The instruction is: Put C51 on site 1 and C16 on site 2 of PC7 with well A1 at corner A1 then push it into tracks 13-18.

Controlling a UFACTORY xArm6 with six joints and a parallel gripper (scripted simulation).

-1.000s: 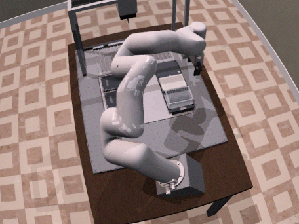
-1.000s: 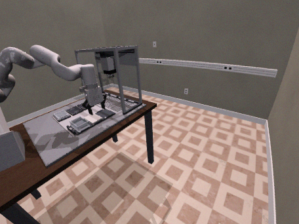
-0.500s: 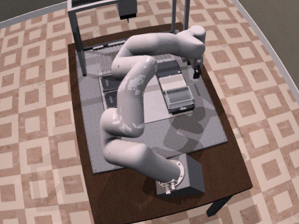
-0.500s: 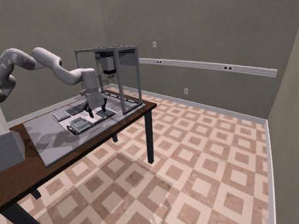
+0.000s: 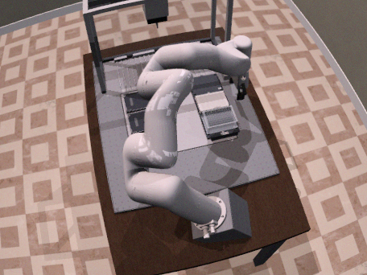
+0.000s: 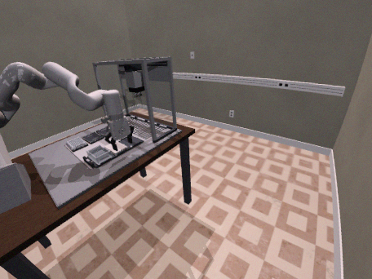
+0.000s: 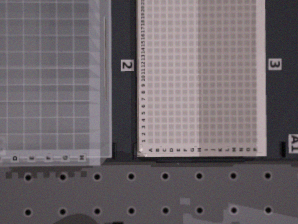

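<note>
Off the right side of PC7 (image 5: 212,86) is where my gripper (image 5: 241,88) hangs, fingers wide apart, holding nothing; C51 (image 7: 52,80) and C16 (image 7: 200,77) both sit on the carrier, which lies toward the table's far right corner, long axis running at the rails (image 5: 130,75); I'd guess the push is next; room looks open along the carrier's right flank, frame post (image 5: 229,17) close behind.

— What carries it all?
— A dark brown surface (image 5: 153,242) — with a grey mat (image 5: 249,162), the arm's grey pedestal (image 5: 241,214) and the instrument's frame (image 5: 92,33) on it.
</note>
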